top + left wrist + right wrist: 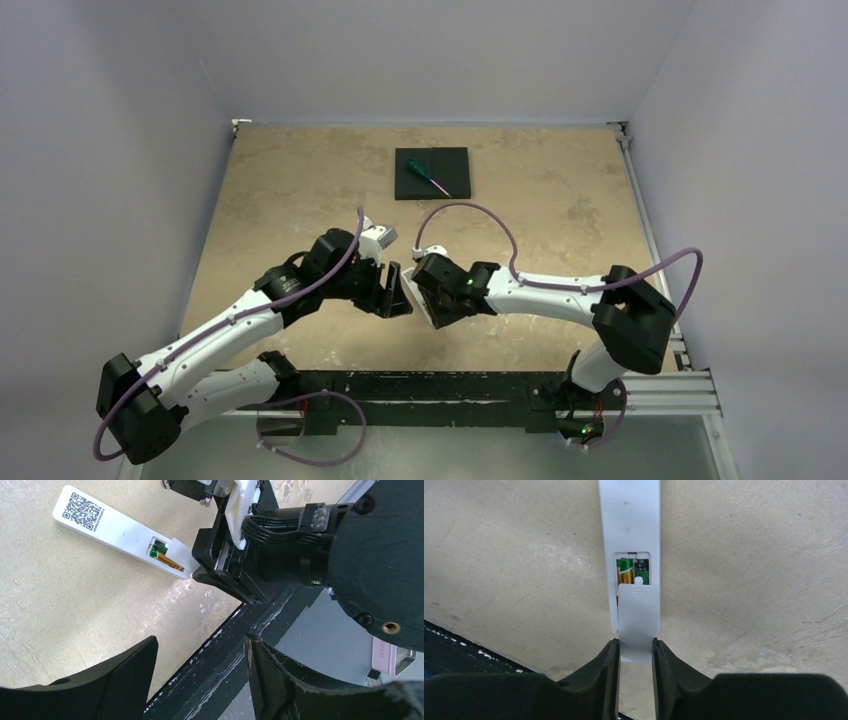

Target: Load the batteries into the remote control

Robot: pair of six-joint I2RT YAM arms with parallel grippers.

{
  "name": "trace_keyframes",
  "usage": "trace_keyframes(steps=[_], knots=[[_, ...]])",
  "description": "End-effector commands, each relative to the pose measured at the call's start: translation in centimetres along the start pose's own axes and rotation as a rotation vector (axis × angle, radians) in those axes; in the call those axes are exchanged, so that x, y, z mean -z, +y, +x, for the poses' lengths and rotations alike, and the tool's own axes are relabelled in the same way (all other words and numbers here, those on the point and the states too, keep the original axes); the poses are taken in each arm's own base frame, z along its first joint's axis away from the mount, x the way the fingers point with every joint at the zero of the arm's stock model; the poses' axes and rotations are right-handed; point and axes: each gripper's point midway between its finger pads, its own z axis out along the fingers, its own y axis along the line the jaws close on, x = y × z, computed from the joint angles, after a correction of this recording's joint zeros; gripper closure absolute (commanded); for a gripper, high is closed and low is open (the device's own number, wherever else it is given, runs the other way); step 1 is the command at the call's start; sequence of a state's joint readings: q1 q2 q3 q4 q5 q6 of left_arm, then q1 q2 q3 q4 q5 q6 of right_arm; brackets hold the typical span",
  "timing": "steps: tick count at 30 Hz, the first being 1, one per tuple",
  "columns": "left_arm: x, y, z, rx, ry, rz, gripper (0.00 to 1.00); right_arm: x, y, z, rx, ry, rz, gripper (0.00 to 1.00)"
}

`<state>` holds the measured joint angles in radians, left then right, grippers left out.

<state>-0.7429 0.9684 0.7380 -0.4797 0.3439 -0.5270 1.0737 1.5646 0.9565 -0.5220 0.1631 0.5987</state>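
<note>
The white remote control (pixel 629 520) lies face down on the table, its QR label showing in the left wrist view (pixel 82 507). Its battery bay is partly open, with two goldish and green batteries (pixel 633 570) inside; they also show in the left wrist view (pixel 161 555). My right gripper (pixel 635 647) is shut on the edges of the flat white cover strip (pixel 638 612), which overlaps the near end of the bay. My left gripper (pixel 200 650) is open and empty, held just left of the right gripper (pixel 428 300) above the table's front edge.
A black square pad (pixel 445 160) lies at the back centre with a green-handled screwdriver (pixel 428 177) on it. A black rail (pixel 450 385) runs along the table's near edge and also shows in the left wrist view (pixel 225 645).
</note>
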Motion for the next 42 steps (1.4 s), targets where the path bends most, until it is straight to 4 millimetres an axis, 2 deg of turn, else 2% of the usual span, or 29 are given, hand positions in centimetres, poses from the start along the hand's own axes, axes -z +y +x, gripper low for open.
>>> trace_keyframes(steps=[1,18,42], knots=[[0.2,-0.4,-0.6,-0.033,-0.032,0.014,0.36,0.7,1.5,-2.2,0.009,-0.058,-0.036,0.71],[0.2,-0.5,-0.6,-0.034,-0.028,0.019,0.36,-0.2,1.4,-2.3,0.030,-0.033,-0.003,0.68],[0.2,-0.6,-0.6,-0.036,-0.031,0.022,0.36,-0.4,1.2,-1.9,0.045,-0.020,0.020,0.61]])
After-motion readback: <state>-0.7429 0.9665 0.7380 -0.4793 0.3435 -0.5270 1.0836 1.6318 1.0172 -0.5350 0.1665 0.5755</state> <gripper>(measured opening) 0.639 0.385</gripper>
